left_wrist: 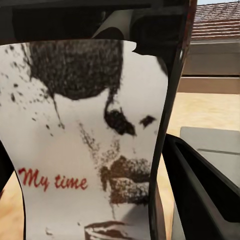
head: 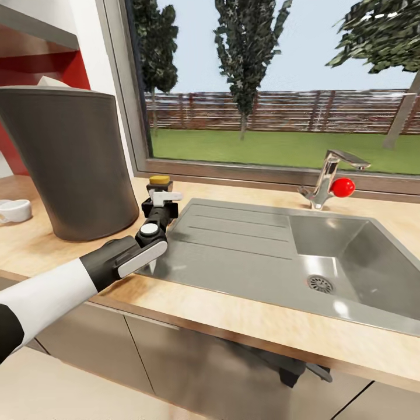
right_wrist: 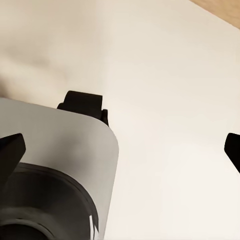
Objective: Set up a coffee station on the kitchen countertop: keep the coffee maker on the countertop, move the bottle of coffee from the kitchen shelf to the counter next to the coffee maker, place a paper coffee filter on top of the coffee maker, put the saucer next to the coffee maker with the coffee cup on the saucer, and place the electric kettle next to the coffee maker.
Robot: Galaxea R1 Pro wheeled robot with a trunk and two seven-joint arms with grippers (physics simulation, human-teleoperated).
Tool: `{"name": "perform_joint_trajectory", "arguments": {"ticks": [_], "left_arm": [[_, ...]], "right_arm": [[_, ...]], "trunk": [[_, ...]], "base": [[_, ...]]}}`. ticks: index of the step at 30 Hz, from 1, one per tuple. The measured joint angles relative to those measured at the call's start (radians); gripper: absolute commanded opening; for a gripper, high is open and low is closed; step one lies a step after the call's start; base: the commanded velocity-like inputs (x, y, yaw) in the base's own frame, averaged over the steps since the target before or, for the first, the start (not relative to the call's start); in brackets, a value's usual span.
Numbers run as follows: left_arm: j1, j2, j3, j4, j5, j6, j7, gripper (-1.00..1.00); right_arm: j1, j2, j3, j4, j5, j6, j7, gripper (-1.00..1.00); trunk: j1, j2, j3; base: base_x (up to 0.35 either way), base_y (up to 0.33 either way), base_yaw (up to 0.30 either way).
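Note:
The coffee maker (head: 70,163), a tall dark grey cylinder, stands on the kitchen countertop (head: 233,315) at the left. A pale tip that looks like the paper coffee filter (head: 53,83) pokes above its top rim. The bottle of coffee (head: 159,182), with its yellow lid, stands upright just right of the machine, at the sink's edge. My left gripper (head: 161,201) is shut on it. Its pale label (left_wrist: 90,140) reads "My time" and sits between the dark fingers (left_wrist: 200,195). The white coffee cup (head: 15,210) sits at the far left. My right gripper (right_wrist: 121,150) hangs open over pale floor.
A steel sink (head: 350,262) with a ribbed drainboard (head: 233,233) takes up the counter to the right of the bottle. A chrome faucet (head: 325,178) with a red knob (head: 342,186) stands behind it under the window. Glossy grey cabinets (head: 192,361) run below.

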Motion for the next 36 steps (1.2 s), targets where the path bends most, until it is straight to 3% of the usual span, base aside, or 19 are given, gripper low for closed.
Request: {"name": "perform_joint_trajectory", "arguments": {"ticks": [27,28,29,36], "left_arm": [[-0.005,0.002,0.001,-0.003,0.001,0.000,0.000,-1.00],[-0.005,0.002,0.001,-0.003,0.001,0.000,0.000,1.00],[0.008,0.002,0.001,0.004,0.018,0.001,-0.001,1.00],[0.009,0.002,0.001,0.004,0.017,0.001,-0.001,1.00]], "right_arm": [[0.000,0.000,0.000,0.000,0.000,0.000,0.000,1.00],[0.000,0.000,0.000,0.000,0.000,0.000,0.000,1.00],[0.000,0.000,0.000,0.000,0.000,0.000,0.000,1.00],[0.000,0.000,0.000,0.000,0.000,0.000,0.000,1.00]], "trunk": [[0.000,0.000,-0.006],[0.000,0.000,-0.006],[0.000,0.000,-0.006],[0.000,0.000,-0.006]], "base": [[0.000,0.000,0.000],[0.000,0.000,0.000],[0.000,0.000,0.000],[0.000,0.000,0.000]]}}
